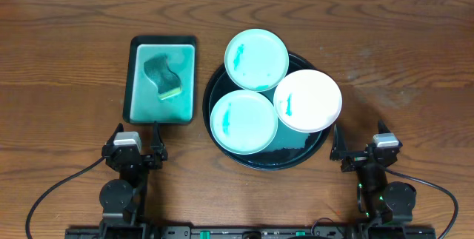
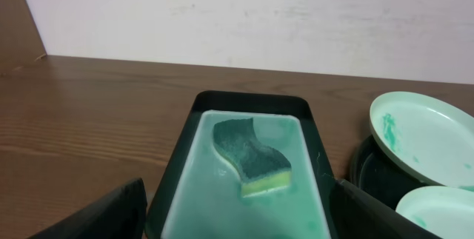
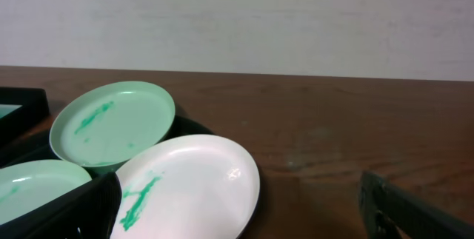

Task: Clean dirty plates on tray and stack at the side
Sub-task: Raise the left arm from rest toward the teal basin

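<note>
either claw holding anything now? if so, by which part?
Nothing is held. The left claw and the right claw are both open, with nothing between their fingers.

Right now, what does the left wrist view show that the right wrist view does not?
Only the left wrist view shows the sponge, lying in the rectangular tray. Only the right wrist view shows the white plate. Both show the far mint-green plate, the near mint-green plate, each smeared, and the round tray.
</note>
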Robot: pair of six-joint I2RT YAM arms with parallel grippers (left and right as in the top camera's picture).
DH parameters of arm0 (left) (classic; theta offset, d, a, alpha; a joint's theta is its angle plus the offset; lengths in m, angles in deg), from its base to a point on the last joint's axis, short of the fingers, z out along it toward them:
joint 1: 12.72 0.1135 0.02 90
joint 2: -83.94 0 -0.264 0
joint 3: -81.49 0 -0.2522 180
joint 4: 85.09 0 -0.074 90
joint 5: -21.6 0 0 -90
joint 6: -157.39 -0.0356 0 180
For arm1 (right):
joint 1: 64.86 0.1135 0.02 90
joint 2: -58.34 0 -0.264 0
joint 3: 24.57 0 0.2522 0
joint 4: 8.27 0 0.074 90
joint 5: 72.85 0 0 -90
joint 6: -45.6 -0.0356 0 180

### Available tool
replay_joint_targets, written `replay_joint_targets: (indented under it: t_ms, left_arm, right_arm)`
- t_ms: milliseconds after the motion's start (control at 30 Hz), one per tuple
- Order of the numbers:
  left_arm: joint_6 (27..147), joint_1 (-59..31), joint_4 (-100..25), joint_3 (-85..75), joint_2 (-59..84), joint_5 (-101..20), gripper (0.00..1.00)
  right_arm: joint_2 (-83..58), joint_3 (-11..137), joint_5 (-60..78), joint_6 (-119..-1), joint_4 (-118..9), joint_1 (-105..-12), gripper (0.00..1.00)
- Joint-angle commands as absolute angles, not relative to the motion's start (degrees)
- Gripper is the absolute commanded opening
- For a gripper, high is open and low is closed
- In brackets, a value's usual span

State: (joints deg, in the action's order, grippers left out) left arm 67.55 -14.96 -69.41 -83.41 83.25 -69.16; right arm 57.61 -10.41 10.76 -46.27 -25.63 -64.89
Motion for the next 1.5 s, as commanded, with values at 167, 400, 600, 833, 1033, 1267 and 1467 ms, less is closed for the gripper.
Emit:
replay_joint_targets:
  t_ms: [167,400,600,833,1033,1267,1467]
  left_arm:
    - [67.3,-14.6,-67.3,-84.5,83.3,-70.6,0.79]
    - [67.2,-14.6,-67.3,-84.5,83.3,-70.6,0.79]
    - [67.2,-14.6,-67.3,-84.5,83.3,-70.6,0.79]
    - [67.3,-14.6,-67.3,-84.5,83.3,-70.6,0.79]
    - [67.2,-14.6,-67.3,-84.5,83.3,-70.6,0.79]
    - [67.2,-14.6,-67.3,-84.5,83.3,-70.6,0.79]
    - [68.4,-14.6,-71.1,-84.5,83.3,-69.3,0.79]
  right_arm:
    - [57.5,-10.5,10.9,-45.4,-25.8,-64.8,0.99]
    - [57.5,-10.5,10.9,-45.4,-25.8,-64.8,0.99]
    - [57.5,-10.5,10.9,-45.4,-25.8,-64.8,0.99]
    - [57.5,-10.5,10.9,-45.4,-25.8,-64.8,0.99]
    - [57.5,-10.5,10.9,-45.4,-25.8,-64.8,0.99]
    - [57.5,-10.5,10.9,-45.4,-25.8,-64.8,0.99]
    - [57.5,-10.5,10.9,-45.4,-25.8,-64.8,0.99]
